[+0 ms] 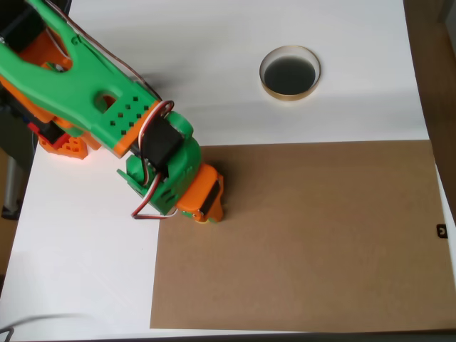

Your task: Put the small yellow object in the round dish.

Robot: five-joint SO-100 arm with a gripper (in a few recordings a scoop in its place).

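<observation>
The round dish [288,97], with a pale gold rim and a dark inside, sits on the white tabletop at the upper right. My green and orange gripper [202,211] points straight down over the top left corner of the brown board, well to the left of the dish and below it in the picture. Its body covers its fingertips from above. A thin sliver of yellow [203,220] peeks out at the gripper's lower edge; this may be the small yellow object, which is otherwise hidden. I cannot tell whether the fingers hold it.
A large brown board [306,235] covers the lower right of the white table [85,271]. The arm's orange base [68,146] stands at the left edge. A small black clip [442,230] sits at the board's right edge.
</observation>
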